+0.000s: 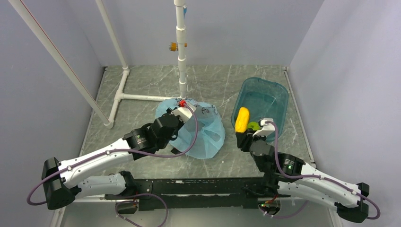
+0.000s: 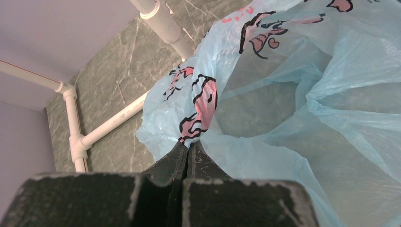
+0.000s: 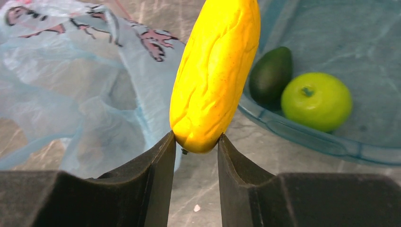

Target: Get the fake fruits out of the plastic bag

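Observation:
The light blue plastic bag point(image 1: 203, 130) lies mid-table; its pink and black print shows in the left wrist view point(image 2: 203, 101). My left gripper point(image 2: 190, 144) is shut on the bag's edge and holds it up. My right gripper point(image 3: 196, 139) is shut on the end of the yellow-orange elongated fruit point(image 3: 215, 71), held above the table near the teal tub's front left rim; it also shows in the top view point(image 1: 241, 119). The dark green oval fruit point(image 3: 270, 75) and the bright green apple point(image 3: 317, 100) lie inside the tub, the apple also in the top view point(image 1: 254, 126).
The rigid teal tub point(image 1: 279, 97) stands at the right back. A white pipe frame point(image 1: 182, 52) with a floor bar point(image 1: 142, 97) stands behind and left of the bag. Grey walls close in on both sides.

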You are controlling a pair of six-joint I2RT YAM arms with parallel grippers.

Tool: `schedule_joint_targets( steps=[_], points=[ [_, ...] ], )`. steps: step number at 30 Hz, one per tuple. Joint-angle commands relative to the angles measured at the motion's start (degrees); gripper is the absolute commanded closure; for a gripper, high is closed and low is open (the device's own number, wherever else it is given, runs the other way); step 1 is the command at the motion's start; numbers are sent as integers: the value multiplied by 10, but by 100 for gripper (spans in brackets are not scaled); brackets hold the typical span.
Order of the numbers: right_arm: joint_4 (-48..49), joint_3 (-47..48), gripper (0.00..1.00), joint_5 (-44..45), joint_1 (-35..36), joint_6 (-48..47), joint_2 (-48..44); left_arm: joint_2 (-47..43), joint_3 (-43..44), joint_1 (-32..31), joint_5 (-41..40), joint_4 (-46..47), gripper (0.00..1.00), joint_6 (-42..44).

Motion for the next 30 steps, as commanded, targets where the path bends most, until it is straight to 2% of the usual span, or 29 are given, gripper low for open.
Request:
schedule_joint_targets(
  steps=[1, 6, 13, 18, 23, 27, 30],
  points=[
    [-92, 45, 100, 105, -4, 79, 21, 0, 25, -2, -8, 2, 100, -5],
    [-132, 82, 100, 132, -41, 90, 78, -11, 17, -2, 16, 11, 100, 1],
    [-108, 120, 100, 31, -219, 40, 176, -21, 16, -3, 32, 10, 100, -1],
    [-143, 150, 100, -54, -356, 28, 270, -30, 10, -3, 35, 19, 100, 4],
    [-160, 150, 100, -72, -414, 20, 312, -32, 9, -3, 43, 20, 100, 5],
    [-142, 140, 85, -107, -451, 6, 318, -36, 12, -3, 46, 15, 100, 2],
    [-129, 131, 84, -124, -469, -1, 313, -43, 7, -3, 50, 24, 100, 7]
  ],
)
